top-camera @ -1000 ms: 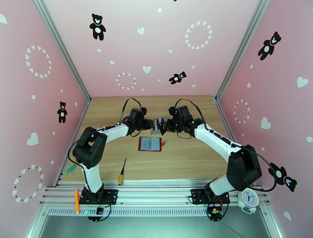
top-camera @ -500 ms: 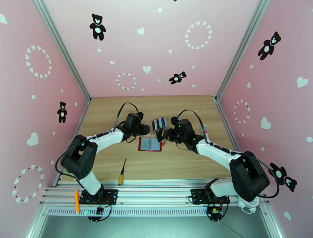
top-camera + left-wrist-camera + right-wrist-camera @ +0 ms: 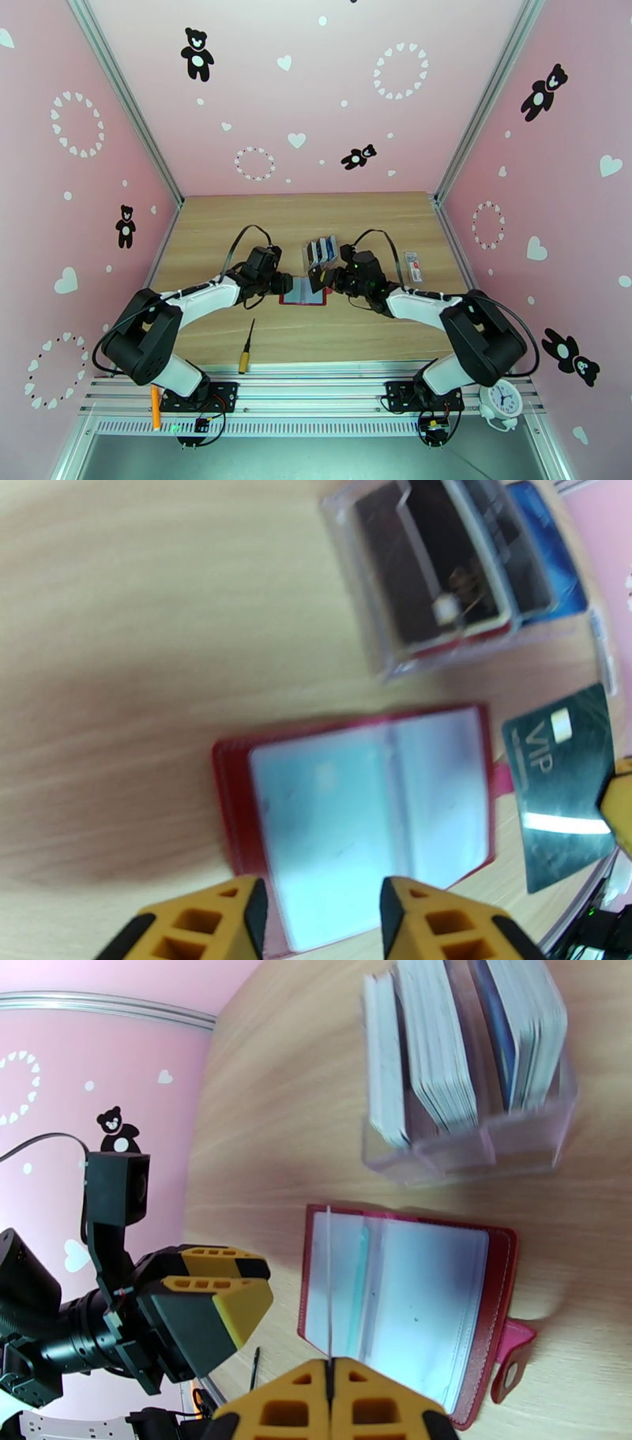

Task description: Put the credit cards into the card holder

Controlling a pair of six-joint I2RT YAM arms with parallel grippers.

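The card holder (image 3: 304,294) lies open on the table, dark red with pale clear sleeves (image 3: 363,811) (image 3: 403,1307). My right gripper (image 3: 320,278) (image 3: 330,1386) is shut on a dark green credit card marked VIP (image 3: 561,796). That card shows edge-on (image 3: 326,1291) just above the holder's left page. Just left of the holder, my left gripper (image 3: 286,284) (image 3: 320,918) (image 3: 209,1307) hovers low over its left edge, open, with nothing between its fingers. Several more credit cards (image 3: 322,249) stand behind the holder in a clear plastic rack (image 3: 442,567) (image 3: 466,1078).
A yellow-handled screwdriver (image 3: 246,347) lies near the front edge. A small white packet (image 3: 411,267) lies right of the rack. An orange pen (image 3: 155,403) and a white clock (image 3: 500,399) sit on the front rail.
Both grippers have come forward from the rack to the card holder. The right one brought the dark card with it. The left jaws have widened slightly.
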